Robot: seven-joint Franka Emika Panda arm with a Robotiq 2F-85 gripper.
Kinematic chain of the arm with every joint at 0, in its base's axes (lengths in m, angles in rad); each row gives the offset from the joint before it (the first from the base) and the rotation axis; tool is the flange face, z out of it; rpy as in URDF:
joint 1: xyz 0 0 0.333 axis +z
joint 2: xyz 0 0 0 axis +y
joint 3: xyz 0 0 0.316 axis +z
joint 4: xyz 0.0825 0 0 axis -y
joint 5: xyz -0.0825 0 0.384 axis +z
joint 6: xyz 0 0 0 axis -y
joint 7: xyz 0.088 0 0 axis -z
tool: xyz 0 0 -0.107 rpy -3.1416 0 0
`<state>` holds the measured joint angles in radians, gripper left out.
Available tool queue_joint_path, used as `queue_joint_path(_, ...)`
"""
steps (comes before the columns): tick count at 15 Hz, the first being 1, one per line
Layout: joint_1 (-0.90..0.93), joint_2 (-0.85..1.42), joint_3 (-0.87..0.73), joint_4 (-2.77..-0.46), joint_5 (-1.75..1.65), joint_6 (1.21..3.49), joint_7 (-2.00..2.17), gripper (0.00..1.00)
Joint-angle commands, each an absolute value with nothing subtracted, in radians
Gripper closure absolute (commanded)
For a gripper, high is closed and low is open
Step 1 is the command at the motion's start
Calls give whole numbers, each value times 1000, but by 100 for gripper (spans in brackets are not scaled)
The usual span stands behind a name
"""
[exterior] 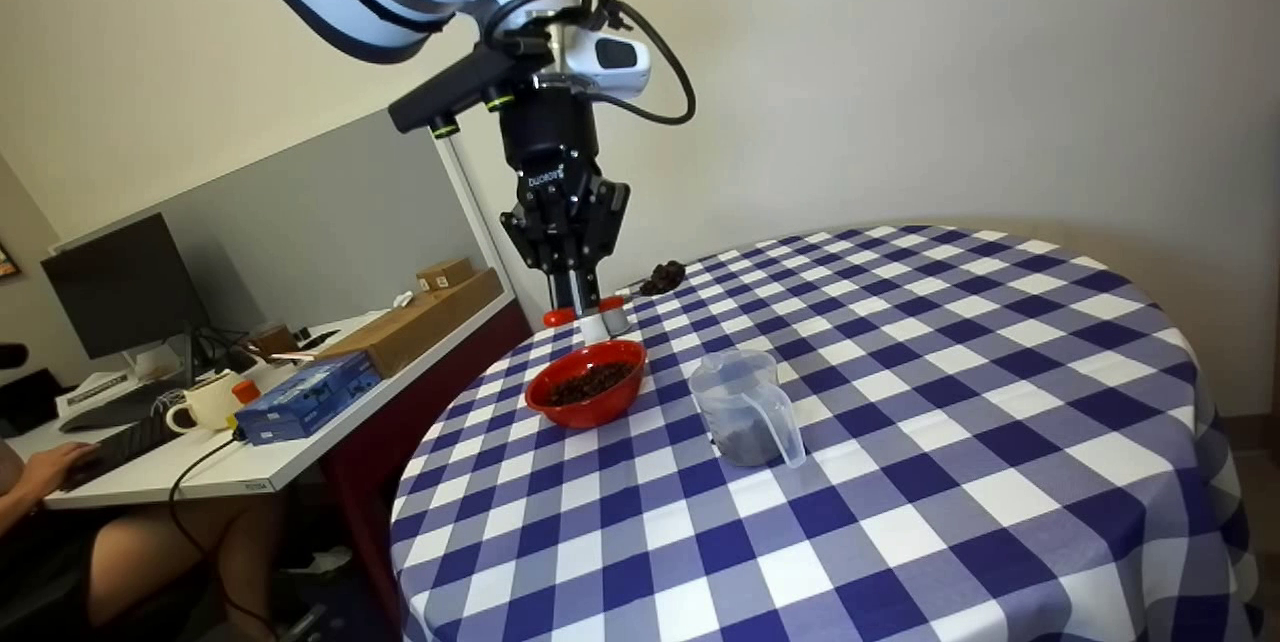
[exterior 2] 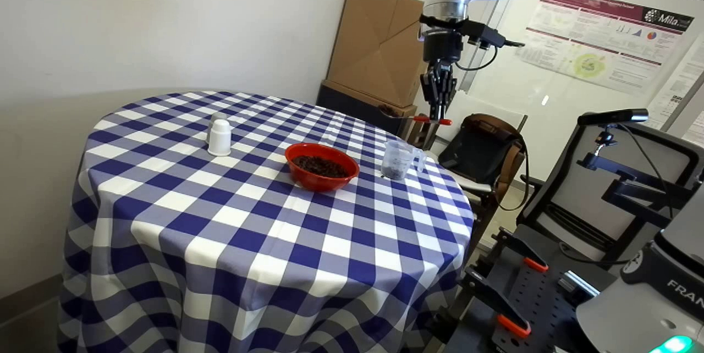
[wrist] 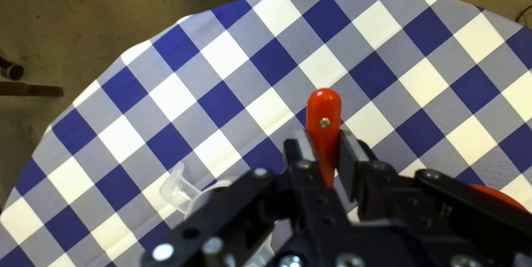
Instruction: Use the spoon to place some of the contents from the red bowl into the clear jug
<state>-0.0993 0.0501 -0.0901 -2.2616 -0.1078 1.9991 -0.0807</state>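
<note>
Above the table (exterior 2: 308, 240), our gripper (exterior 2: 438, 116) pinched the spoon (wrist: 324, 134) by its handle, contents (exterior: 663, 277) heaped at one end; lower, in an exterior view, we saw the jug (exterior 2: 396, 160) near the table's right edge.

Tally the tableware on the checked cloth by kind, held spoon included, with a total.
Red bowl: 1
Clear jug: 1
Spoon, held: 1
White shaker and grey shaker, by their look: 2
Total: 5

in the wrist view the pincer (wrist: 328, 145) hides much of the clear jug (wrist: 182, 194), red bowl (wrist: 501, 196) and spoon (wrist: 323, 132); in an exterior view, a white container (exterior 2: 220, 139) at left partly covers a grey container (exterior 2: 218, 116).
</note>
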Motion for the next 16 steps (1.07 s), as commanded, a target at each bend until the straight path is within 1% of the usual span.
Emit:
queue_joint_path(1, -114, 20, -109, -2295, -120, 1998, -81, 95)
queue_joint_path(16, -148, 36, -151, -2314, -203, 1992, -46, 95)
